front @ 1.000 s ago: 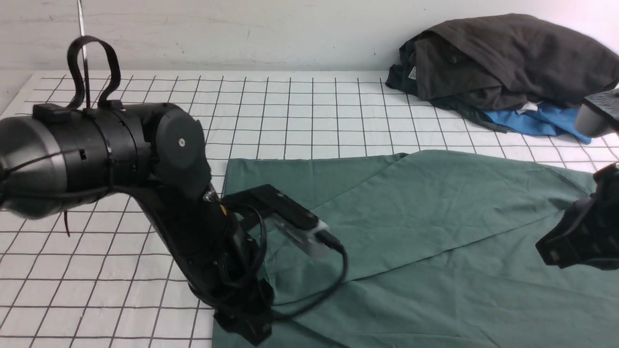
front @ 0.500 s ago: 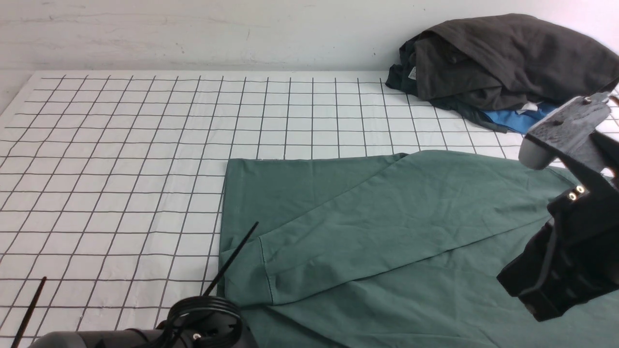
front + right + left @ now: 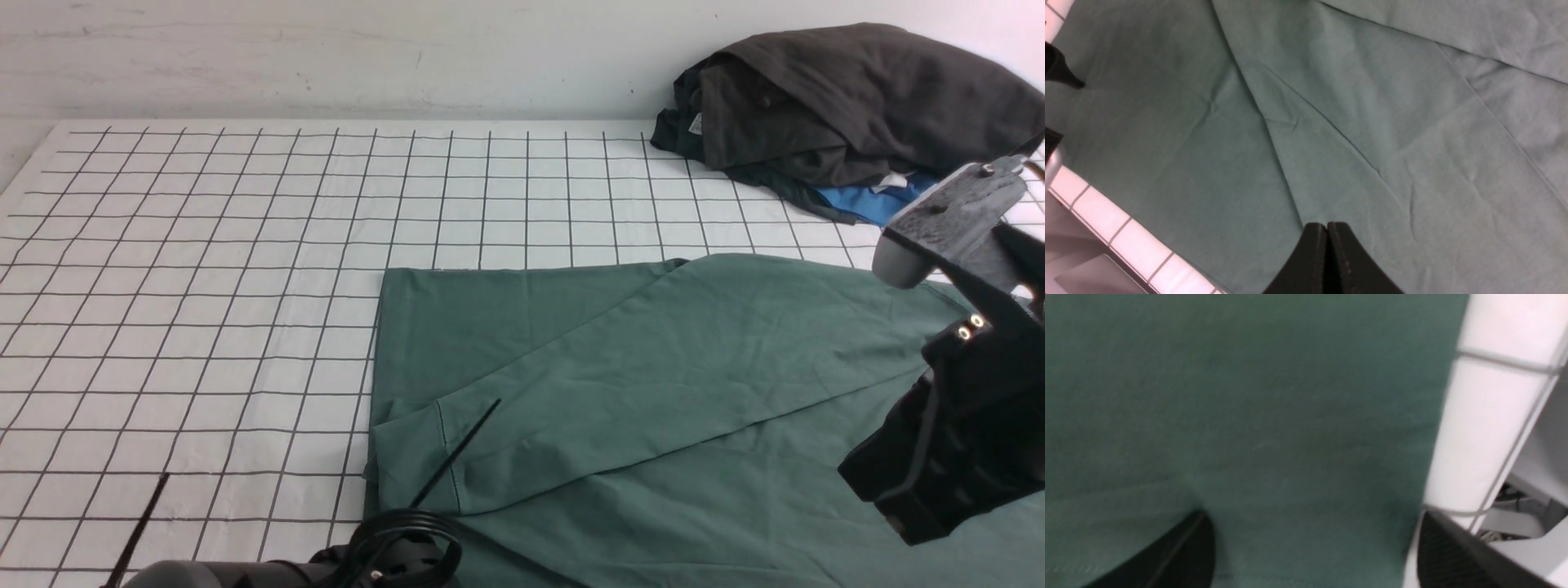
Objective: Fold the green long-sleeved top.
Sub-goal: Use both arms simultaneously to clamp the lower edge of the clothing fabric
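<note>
A green long-sleeved top (image 3: 653, 367) lies flat on a white gridded cloth (image 3: 204, 286), spread from centre toward four o'clock, with the left gripper (image 3: 1314, 555) gaping wide above its fabric and the right gripper (image 3: 1327, 245) pressed closed, empty.

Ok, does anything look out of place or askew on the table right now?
Only mildly: the sleeve lies slanted across the green long-sleeved top, its cuff rumpled at the top's left edge. Nothing looks spilled or damaged.
</note>
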